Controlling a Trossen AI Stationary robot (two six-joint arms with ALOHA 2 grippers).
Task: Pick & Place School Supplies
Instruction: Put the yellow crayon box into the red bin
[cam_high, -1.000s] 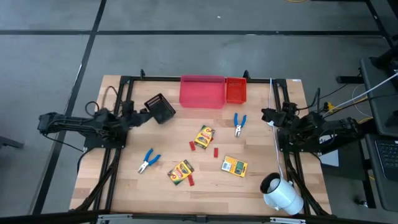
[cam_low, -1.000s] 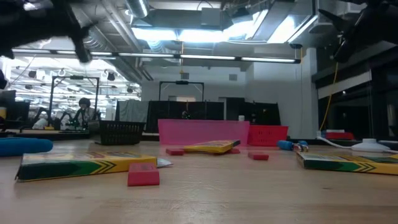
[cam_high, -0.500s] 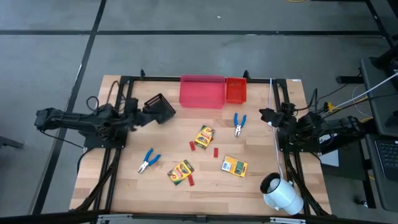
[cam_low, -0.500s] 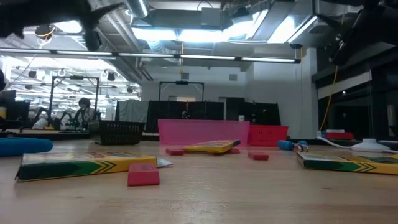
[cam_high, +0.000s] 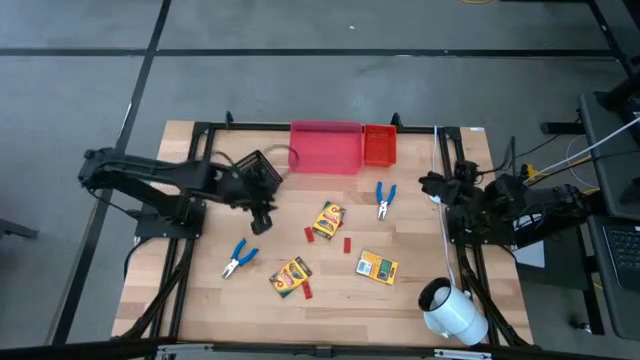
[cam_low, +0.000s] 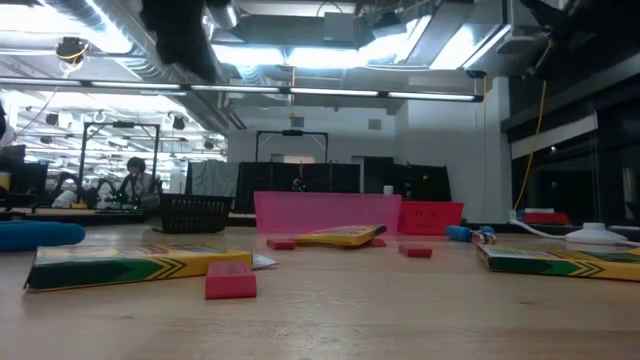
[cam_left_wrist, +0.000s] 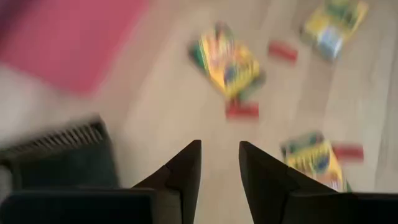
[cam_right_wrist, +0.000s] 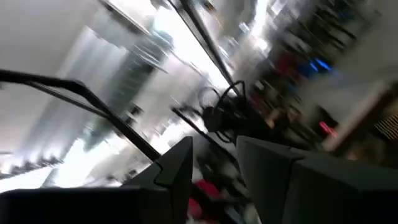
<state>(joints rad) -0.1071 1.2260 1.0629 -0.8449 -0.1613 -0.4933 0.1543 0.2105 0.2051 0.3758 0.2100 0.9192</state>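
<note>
Three yellow-and-green crayon boxes (cam_high: 328, 220) (cam_high: 291, 276) (cam_high: 377, 267) lie flat mid-table, with several small red pieces (cam_high: 309, 234) scattered between them. One blue-handled tool (cam_high: 238, 258) lies toward the table's left, the other (cam_high: 384, 200) near the orange bin. My left gripper (cam_high: 260, 215) hovers open just in front of the black mesh bin (cam_high: 258, 172). In its wrist view the left gripper (cam_left_wrist: 221, 163) has nothing between its fingers. My right gripper (cam_high: 437, 186) waits open at the table's right edge; its wrist view (cam_right_wrist: 214, 163) faces the room.
A pink bin (cam_high: 325, 146) and an orange bin (cam_high: 379, 145) stand side by side at the far edge. The large white cylinder (cam_high: 452, 310) lies at the near right corner. Bare wood shows along the near edge and in the near left corner.
My left arm has swung from the table's left edge toward the middle, passing the black mesh bin, and now points down at the table. The supplies have not moved.
</note>
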